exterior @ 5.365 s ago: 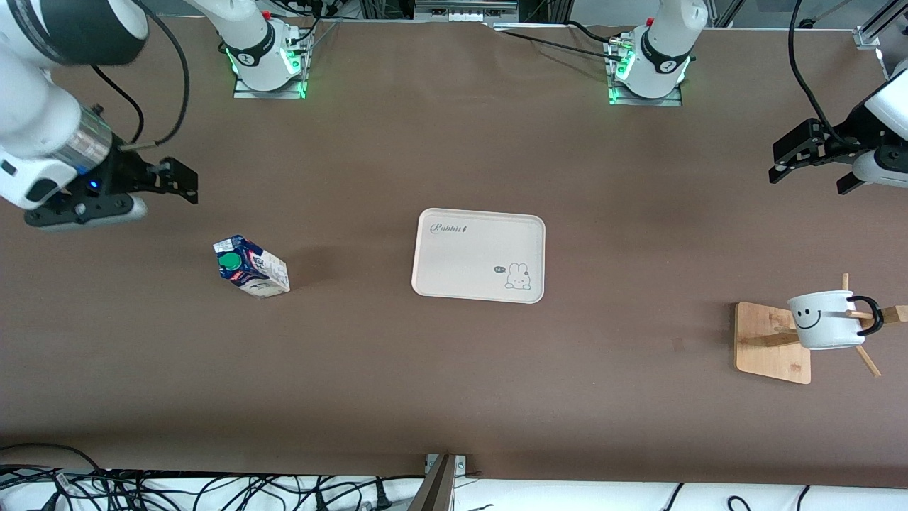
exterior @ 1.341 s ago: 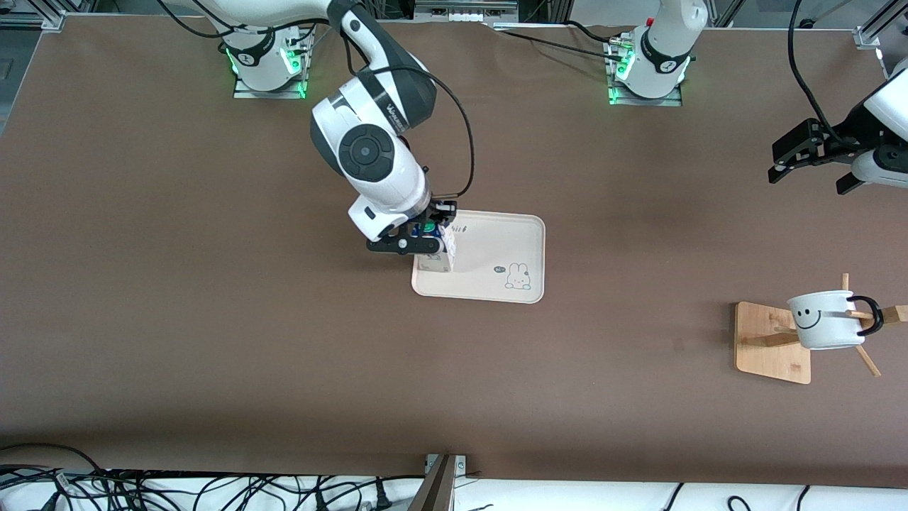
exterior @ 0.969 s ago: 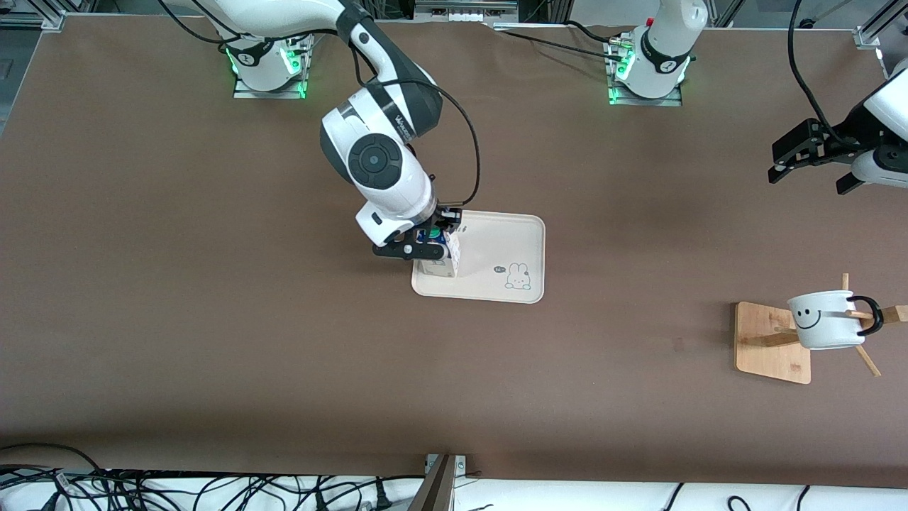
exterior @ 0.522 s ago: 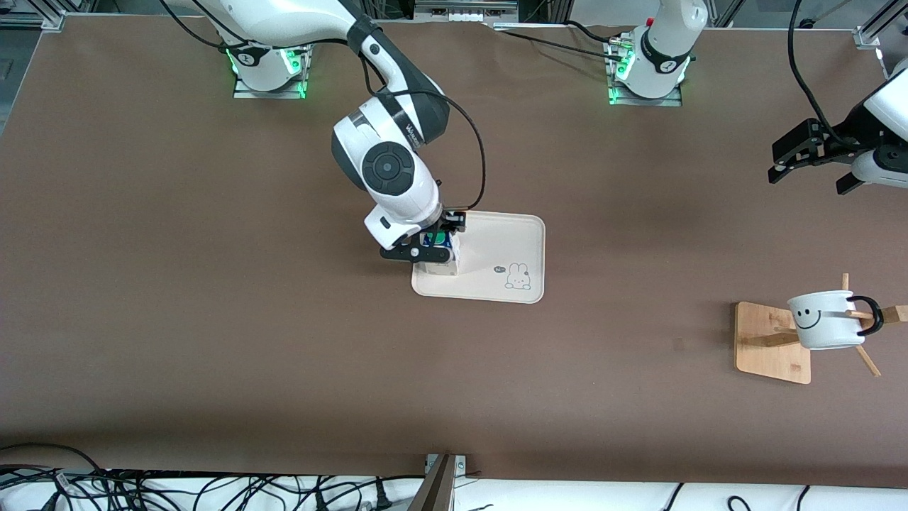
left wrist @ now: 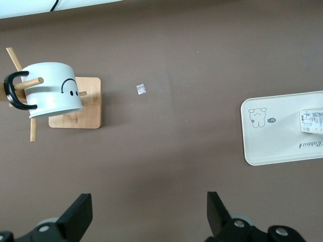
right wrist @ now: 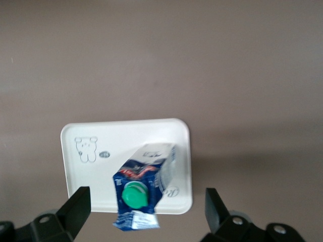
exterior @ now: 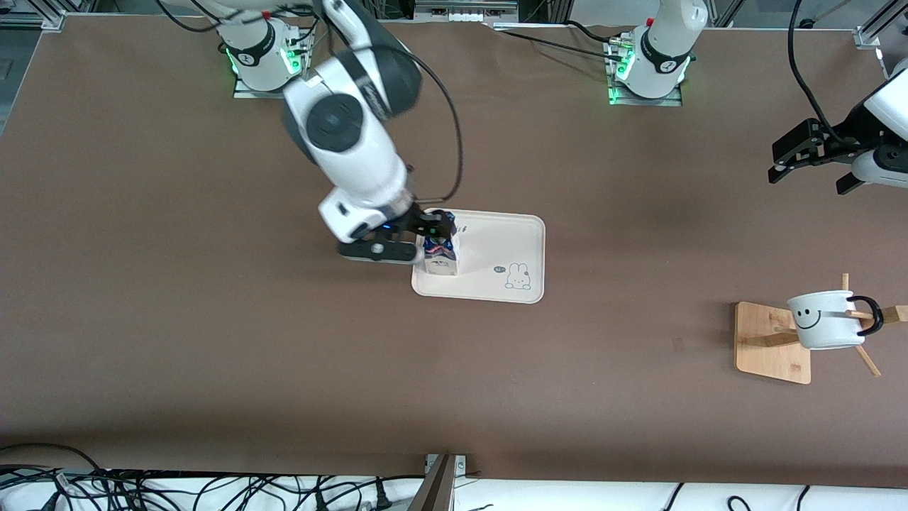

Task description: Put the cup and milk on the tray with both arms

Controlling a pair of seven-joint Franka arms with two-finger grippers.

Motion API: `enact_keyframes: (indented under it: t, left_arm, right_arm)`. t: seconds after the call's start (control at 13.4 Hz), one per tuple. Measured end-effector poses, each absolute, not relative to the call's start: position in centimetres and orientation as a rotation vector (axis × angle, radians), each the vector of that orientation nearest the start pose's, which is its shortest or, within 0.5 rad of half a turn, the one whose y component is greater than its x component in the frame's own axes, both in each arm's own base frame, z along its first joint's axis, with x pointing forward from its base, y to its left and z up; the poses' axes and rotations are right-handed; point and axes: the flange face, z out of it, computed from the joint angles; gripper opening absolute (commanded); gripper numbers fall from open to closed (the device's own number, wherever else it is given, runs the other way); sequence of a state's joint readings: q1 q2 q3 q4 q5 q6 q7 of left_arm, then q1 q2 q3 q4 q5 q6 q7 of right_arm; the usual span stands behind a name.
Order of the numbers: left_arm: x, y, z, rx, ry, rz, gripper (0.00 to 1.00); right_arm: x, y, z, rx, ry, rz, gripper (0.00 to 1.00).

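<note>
The milk (exterior: 441, 258) stands upright on the tray (exterior: 496, 241), at the tray's end toward the right arm. My right gripper (exterior: 407, 238) is open and hangs above the carton, not touching it. In the right wrist view the green-capped milk (right wrist: 144, 189) sits on the tray (right wrist: 96, 174) below the wide-apart fingers of the right gripper (right wrist: 146, 204). The cup (exterior: 824, 321) hangs on a peg of the wooden rack (exterior: 770, 344) at the left arm's end. My left gripper (exterior: 816, 152) is open and waits in the air. The left wrist view shows the left gripper (left wrist: 146, 217), cup (left wrist: 53, 98), tray (left wrist: 272, 141) and milk (left wrist: 311, 121).
The rack's pegs stick out around the cup, one through its black handle (exterior: 871, 314). A small scrap (exterior: 677, 344) lies on the brown table between tray and rack. Cables (exterior: 213, 490) run along the table's edge nearest the front camera.
My right arm carried the milk from the table onto the tray, set it down, then opened and rose off it. The left arm and cup have not moved.
</note>
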State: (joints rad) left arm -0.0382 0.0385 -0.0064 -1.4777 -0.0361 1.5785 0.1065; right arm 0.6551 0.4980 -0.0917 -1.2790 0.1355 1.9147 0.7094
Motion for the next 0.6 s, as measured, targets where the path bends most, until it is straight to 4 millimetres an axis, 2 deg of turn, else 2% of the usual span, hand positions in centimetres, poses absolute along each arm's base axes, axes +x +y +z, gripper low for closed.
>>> enact_keyframes:
  t: [0.15,0.45,0.6]
  left_arm:
    - [56.7,-2.9,64.8,-3.165,0.241,-0.101,1.00]
    - [56.7,-2.9,64.8,-3.165,0.241,-0.101,1.00]
    - [56.7,-2.9,64.8,-3.165,0.241,-0.101,1.00]
  right_arm:
    - [60.0,36.0,52.0,-2.997,0.295,-0.106,1.00]
    - [58.4,29.3,57.2,-3.075,0.212,0.020,1.00]
    - [57.8,24.8,59.7,-3.084,0.165,0.051,1.00]
